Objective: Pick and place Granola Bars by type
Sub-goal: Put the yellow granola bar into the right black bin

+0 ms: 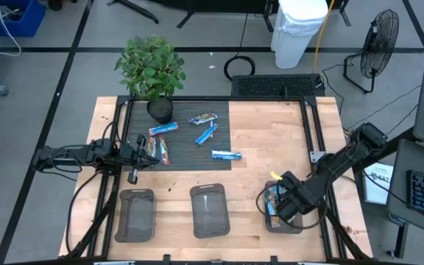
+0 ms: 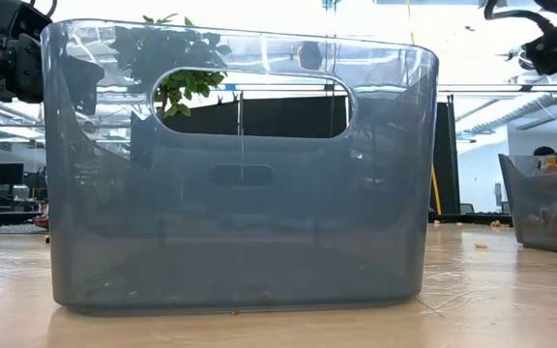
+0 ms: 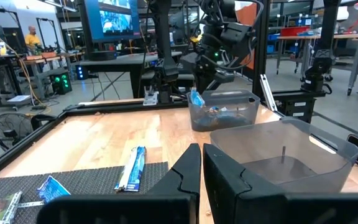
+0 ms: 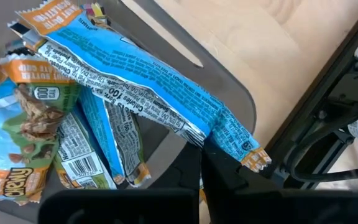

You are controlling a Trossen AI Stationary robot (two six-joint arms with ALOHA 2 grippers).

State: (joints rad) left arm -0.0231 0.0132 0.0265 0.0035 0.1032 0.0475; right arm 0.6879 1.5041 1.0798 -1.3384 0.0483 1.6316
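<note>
wooden table (image 1: 271,140) | right tool (image 1: 276,200) grasping blue bar (image 4: 148,87) over right bin (image 1: 298,224) | left tool (image 1: 135,157) clenched

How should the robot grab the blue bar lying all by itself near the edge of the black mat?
Pinch the blue bar across its narrow middle, coming straight down from above. It lies flat on the black mat with nothing touching it, so both long sides are free for the fingers.

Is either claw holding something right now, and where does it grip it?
The right claw pinches a blue granola bar near one end, above the bin. The left claw holds nothing.
</note>
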